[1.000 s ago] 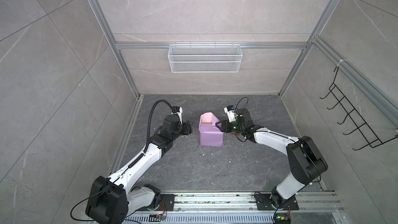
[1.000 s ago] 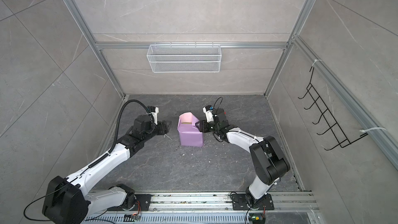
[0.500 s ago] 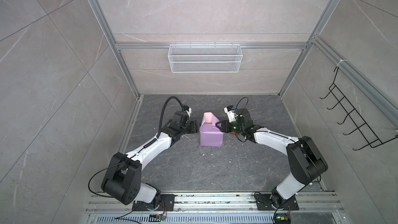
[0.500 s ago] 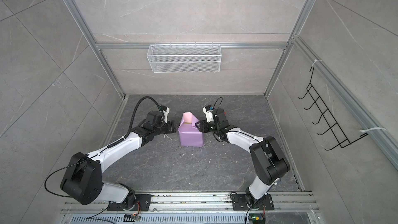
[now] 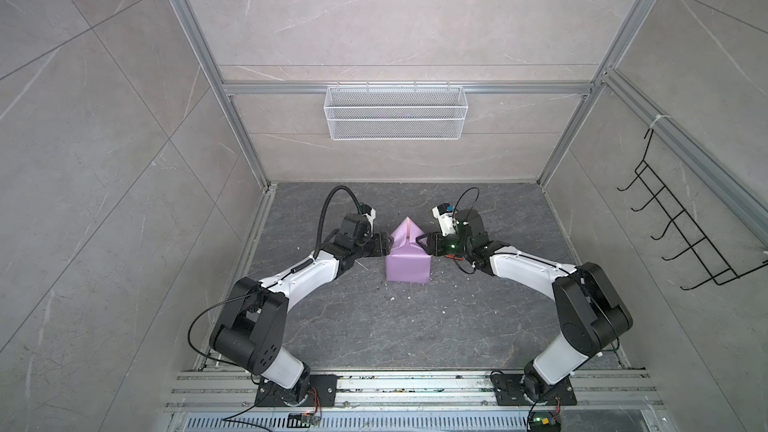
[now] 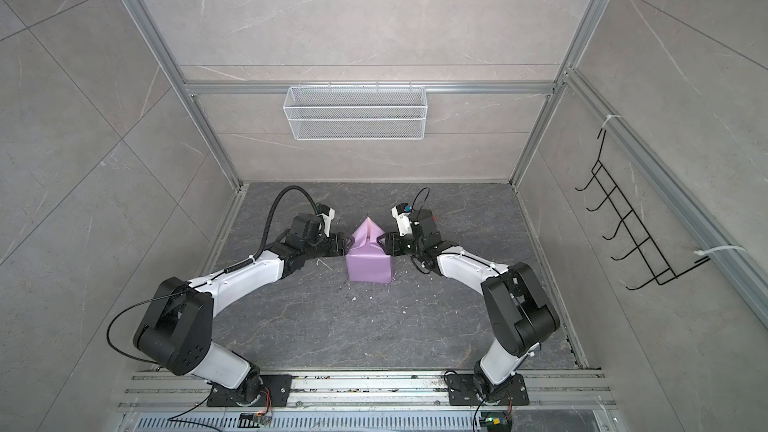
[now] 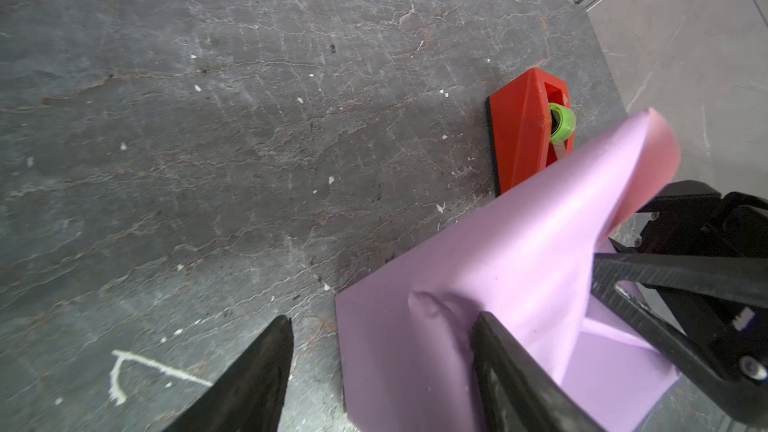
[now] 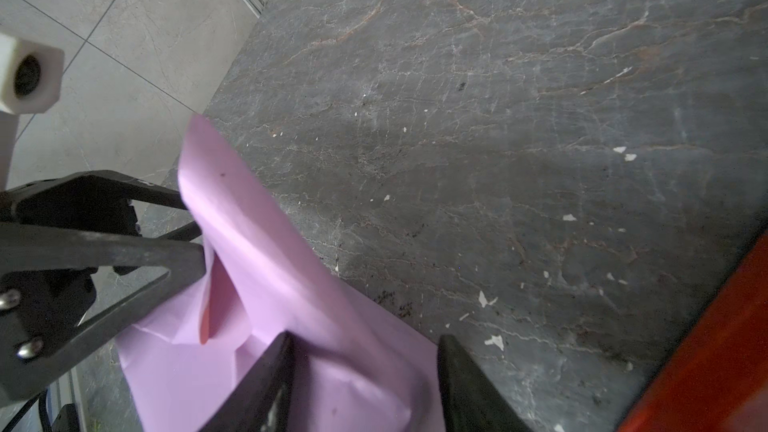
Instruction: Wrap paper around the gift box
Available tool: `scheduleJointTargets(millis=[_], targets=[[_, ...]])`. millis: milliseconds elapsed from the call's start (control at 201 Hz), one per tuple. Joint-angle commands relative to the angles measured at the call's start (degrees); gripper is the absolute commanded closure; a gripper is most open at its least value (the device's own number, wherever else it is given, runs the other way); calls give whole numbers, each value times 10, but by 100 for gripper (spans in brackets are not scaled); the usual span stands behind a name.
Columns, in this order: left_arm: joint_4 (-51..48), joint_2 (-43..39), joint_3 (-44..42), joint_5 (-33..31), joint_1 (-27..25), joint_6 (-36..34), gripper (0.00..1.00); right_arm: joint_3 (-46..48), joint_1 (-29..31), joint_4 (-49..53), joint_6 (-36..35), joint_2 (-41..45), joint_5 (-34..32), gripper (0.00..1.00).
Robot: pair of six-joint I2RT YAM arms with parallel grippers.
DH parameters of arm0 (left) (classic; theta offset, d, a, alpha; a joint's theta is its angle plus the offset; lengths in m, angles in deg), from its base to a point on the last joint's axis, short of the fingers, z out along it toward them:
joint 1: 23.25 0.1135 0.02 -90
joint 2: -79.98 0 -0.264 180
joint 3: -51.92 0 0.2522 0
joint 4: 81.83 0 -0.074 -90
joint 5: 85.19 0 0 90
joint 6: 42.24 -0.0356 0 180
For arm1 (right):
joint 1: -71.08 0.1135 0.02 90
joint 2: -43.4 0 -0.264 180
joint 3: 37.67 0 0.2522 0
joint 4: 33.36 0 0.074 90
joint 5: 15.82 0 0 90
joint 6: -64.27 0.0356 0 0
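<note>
Top views both give us the whole cell: two arms, two grippers, and one parcel, the paper [image 5: 407,265] folded lilac side out around the gift box, which it hides entirely, standing at the middle of the dark floor [image 5: 374,326]. A pointed flap rises at the parcel's 12 o'clock end. We see the left gripper [image 5: 387,243] at the parcel's 9 o'clock and the right gripper [image 5: 420,240] at its 3 o'clock, both with their tips at the upper paper, though from up here we cannot tell how their jaws stand. One white wire basket [image 5: 395,118] hangs on the wall at 12 o'clock, one black hook rack [image 5: 685,238] on the wall at 3 o'clock. Left wrist view adds what those lack: one red tape dispenser [image 7: 525,135] with one green tape roll [image 7: 562,122], lying on the floor just past the raised flap, whose pink inner face shows at the curl. Here the left jaws are apart, one finger [image 7: 511,367] pressed on the lilac side, its mate over bare floor. Right wrist view shows only a red edge of the dispenser, but it gives us the right jaws: apart, paper lying across the gap, nothing pinched that we can make out.
</note>
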Motion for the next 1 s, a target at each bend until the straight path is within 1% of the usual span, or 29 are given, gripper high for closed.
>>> scheduleJointTargets(millis=[0, 164, 289, 418, 577, 707, 856, 990], targets=[[23, 22, 17, 15, -6, 9, 29, 23, 3, 51, -11, -7, -5, 43], [31, 39, 16, 19, -10, 5, 28, 19, 3, 53, -19, -6, -7, 43], [40, 34, 0, 17, -10, -7, 28, 10, 2, 59, -36, -3, -6, 43], [28, 21, -6, 15, -6, -41, 26, -7, 0, 72, -65, -5, 2, 43], [-21, 31, 26, 30, 2, -92, 19, -14, -4, 82, -85, -13, 15, 43], [-22, 32, 32, 64, 13, -128, 14, -17, -8, 82, -103, -22, 28, 43], [-30, 47, 50, 98, 19, -175, 14, -26, -17, 80, -134, -31, 57, 46], [-31, 54, 58, 117, 23, -192, 15, -46, -24, 86, -170, -43, 88, 49]])
